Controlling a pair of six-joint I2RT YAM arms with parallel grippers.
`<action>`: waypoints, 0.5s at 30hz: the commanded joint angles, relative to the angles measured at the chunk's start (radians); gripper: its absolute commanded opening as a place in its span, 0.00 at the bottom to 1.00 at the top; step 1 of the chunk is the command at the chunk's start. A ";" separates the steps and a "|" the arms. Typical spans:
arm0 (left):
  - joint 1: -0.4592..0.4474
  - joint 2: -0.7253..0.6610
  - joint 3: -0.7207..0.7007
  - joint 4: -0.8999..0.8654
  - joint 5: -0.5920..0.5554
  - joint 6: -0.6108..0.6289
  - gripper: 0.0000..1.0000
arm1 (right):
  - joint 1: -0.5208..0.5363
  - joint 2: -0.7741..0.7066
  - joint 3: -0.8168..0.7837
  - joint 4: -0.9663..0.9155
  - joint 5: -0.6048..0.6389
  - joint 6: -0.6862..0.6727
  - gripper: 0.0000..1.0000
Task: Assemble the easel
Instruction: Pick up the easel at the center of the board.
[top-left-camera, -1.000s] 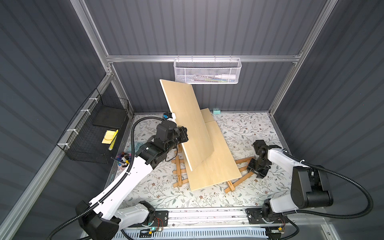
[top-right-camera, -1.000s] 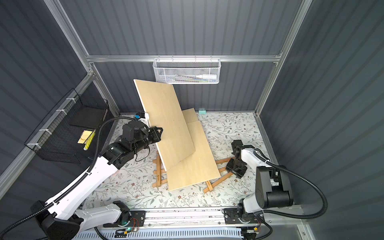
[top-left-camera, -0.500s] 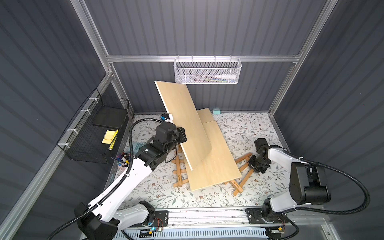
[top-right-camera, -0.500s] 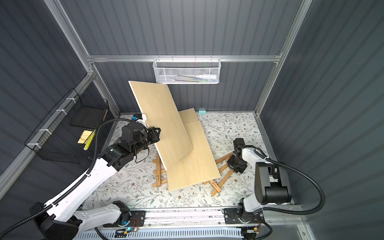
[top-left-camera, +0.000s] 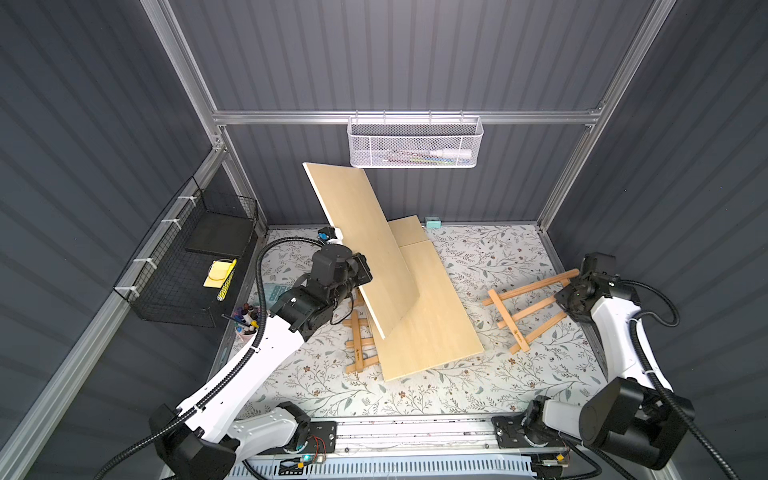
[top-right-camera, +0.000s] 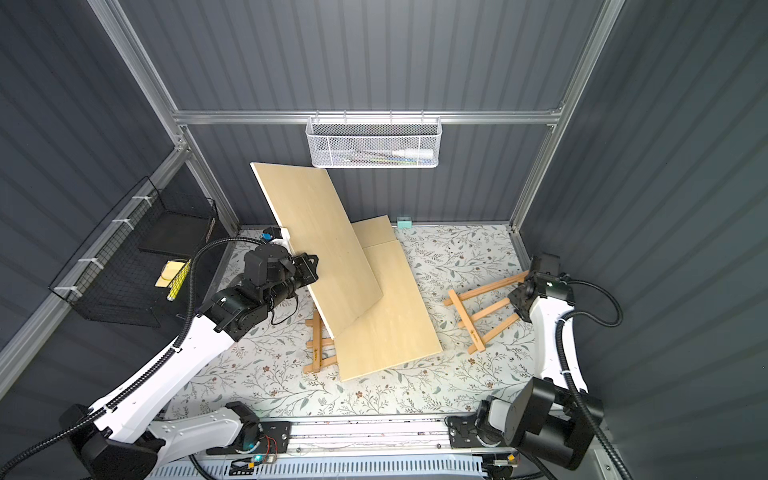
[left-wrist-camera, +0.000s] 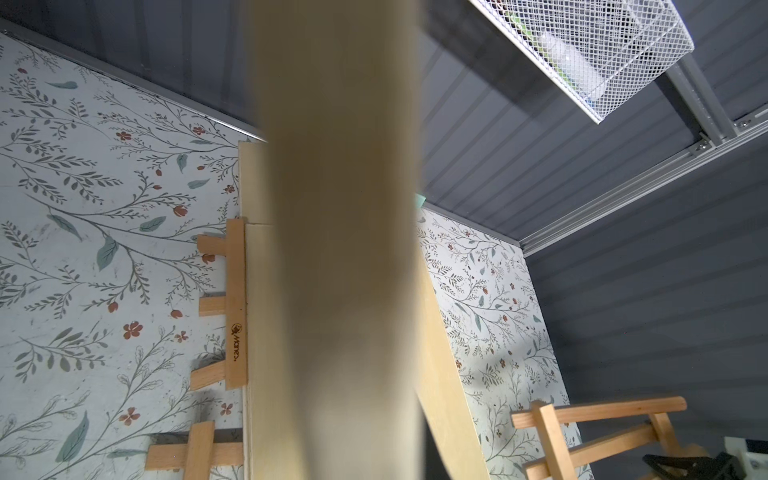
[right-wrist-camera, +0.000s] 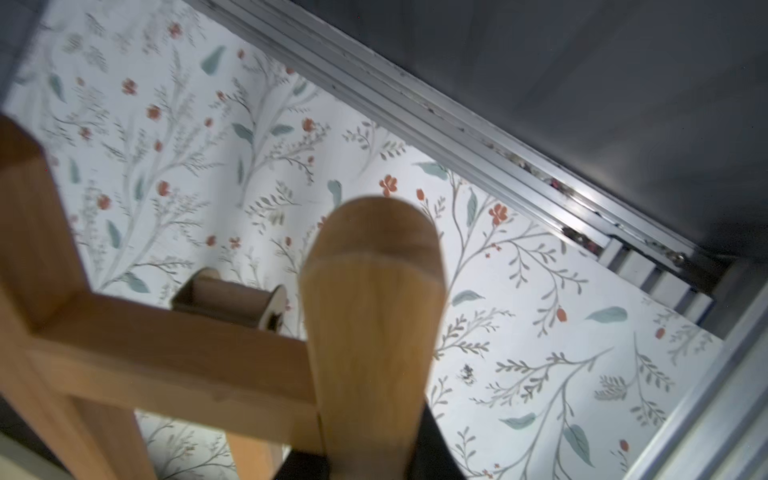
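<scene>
Two grips on at once. My left gripper (top-left-camera: 365, 272) is clamped tight on the long left edge of a pale rectangular plywood board (top-left-camera: 365, 232). That board is up off the table and steeply tilted, its high corner at the far wall just below the white wire-mesh basket (top-left-camera: 413, 143). Its low corner hangs over a second pale plywood panel (top-left-camera: 432, 328), which lies flat mid-table on the floral-print mat (top-left-camera: 478, 374). Whether the corner touches the panel, I cannot tell. From my left wrist the board is a blurred tan band (left-wrist-camera: 340, 249) right across the lens.

Over on the right, my right gripper (top-left-camera: 566, 293) is closed on the top end of a light-brown wooden easel frame (top-left-camera: 508, 320), close to the right wall. Its crossbar end points towards the centre, apart from the panel. My right wrist camera shows the frame's round-tipped wooden post (right-wrist-camera: 374, 311) running straight out from between my jaws.

A second light-brown wooden easel frame (top-left-camera: 357, 343) lies flat on the mat, left of centre. It is half tucked under the panel's left edge, and both top views show it.
</scene>
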 joint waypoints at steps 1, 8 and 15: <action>0.010 -0.009 0.047 0.062 -0.090 0.126 0.00 | -0.011 0.039 0.137 0.046 -0.203 -0.053 0.07; 0.010 -0.022 0.030 0.060 -0.056 0.110 0.00 | -0.005 0.164 0.311 -0.025 -0.291 0.014 0.01; 0.010 -0.007 0.038 0.092 0.049 0.115 0.00 | 0.137 0.198 0.241 0.040 -0.111 0.044 0.00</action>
